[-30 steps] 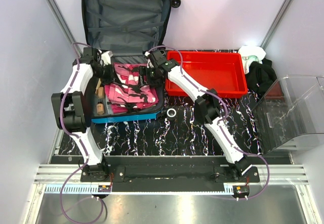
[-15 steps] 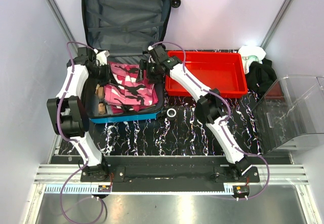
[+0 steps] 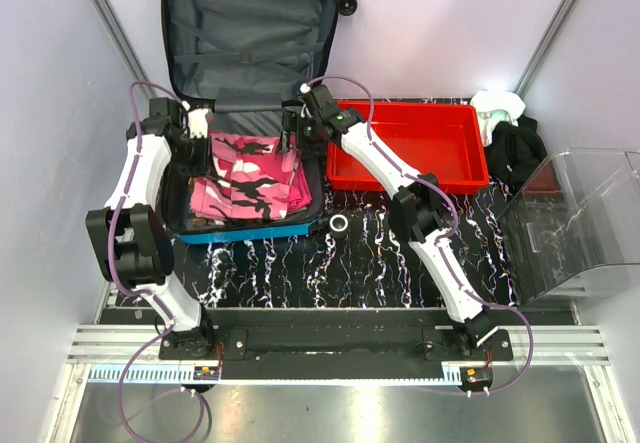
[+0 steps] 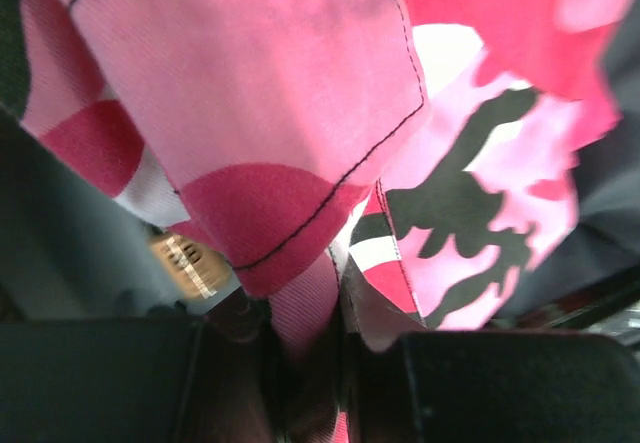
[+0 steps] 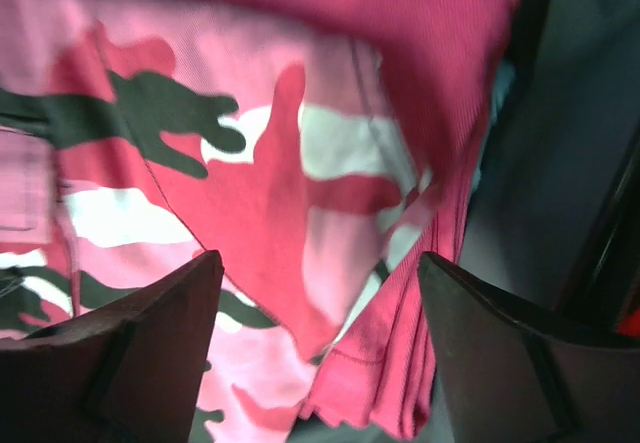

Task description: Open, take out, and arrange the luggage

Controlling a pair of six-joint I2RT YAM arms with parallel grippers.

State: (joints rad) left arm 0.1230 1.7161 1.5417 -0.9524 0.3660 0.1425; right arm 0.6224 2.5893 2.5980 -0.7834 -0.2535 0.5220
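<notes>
The blue luggage (image 3: 250,43) lies open at the back left, its grey-lined lid leaning on the wall. A pink camouflage garment (image 3: 245,178) is spread across its base. My left gripper (image 3: 197,135) is at the middle of the garment's left edge and, in the left wrist view, is shut (image 4: 310,363) on a pinch of the pink fabric (image 4: 270,93). My right gripper (image 3: 298,135) is at the garment's back right corner. In the right wrist view it is open (image 5: 320,343), fingers (image 5: 130,363) wide apart over the garment's ribbed hem (image 5: 400,363).
A red tray (image 3: 408,185) stands right of the luggage. A small tape roll (image 3: 339,225) lies in front of it. A clear plastic bin (image 3: 580,223) is at the right edge, black cloth (image 3: 515,153) behind it. A small tan item (image 4: 185,263) lies under the garment.
The left gripper has moved left, and the right one back toward the suitcase hinge. The pink garment has been drawn out flatter and wider across the base.
</notes>
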